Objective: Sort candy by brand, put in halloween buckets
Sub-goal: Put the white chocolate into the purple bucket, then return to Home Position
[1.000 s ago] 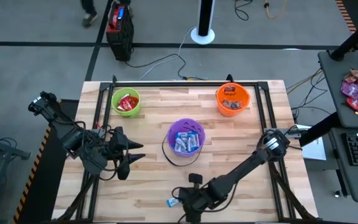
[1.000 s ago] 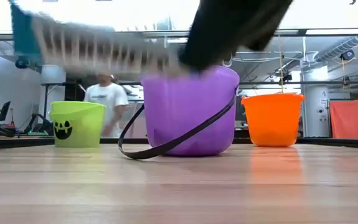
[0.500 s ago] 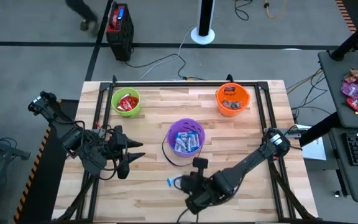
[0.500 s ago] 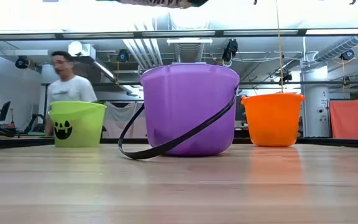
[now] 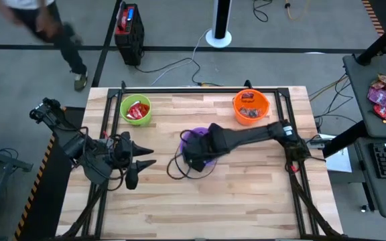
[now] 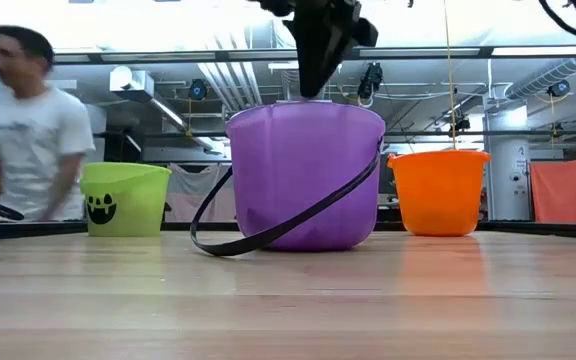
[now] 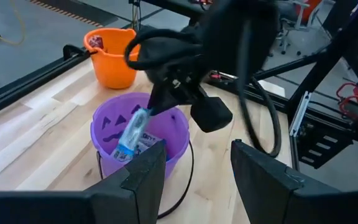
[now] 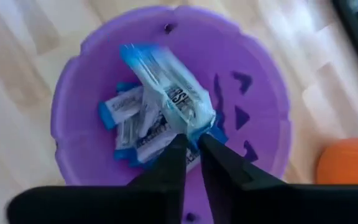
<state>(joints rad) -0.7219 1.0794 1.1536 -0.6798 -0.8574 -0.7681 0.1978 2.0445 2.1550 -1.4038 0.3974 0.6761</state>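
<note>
A: Near side first: what's the left arm doing?

B: I've got the left gripper [image 5: 139,167] parked at the table's left edge, its dark fingers [image 7: 143,180] standing apart, holding nothing.

A: And the working one?

B: My right gripper [image 8: 191,144] hangs directly over the round purple plastic bucket with the thin black handle [image 5: 210,137], fingertips clamped on one end of a light blue and white wrapped candy bar [image 8: 166,93]. The bar dangles below the claw, long axis pointing down into the bucket mouth, above similar blue-white pieces [image 8: 132,127] already inside.

A: So the next move?

B: I'd judge just a release; it's lined up. Farther back: the lime green pail [image 5: 136,110] holding red wrappers, and the orange pail [image 5: 250,107].
</note>
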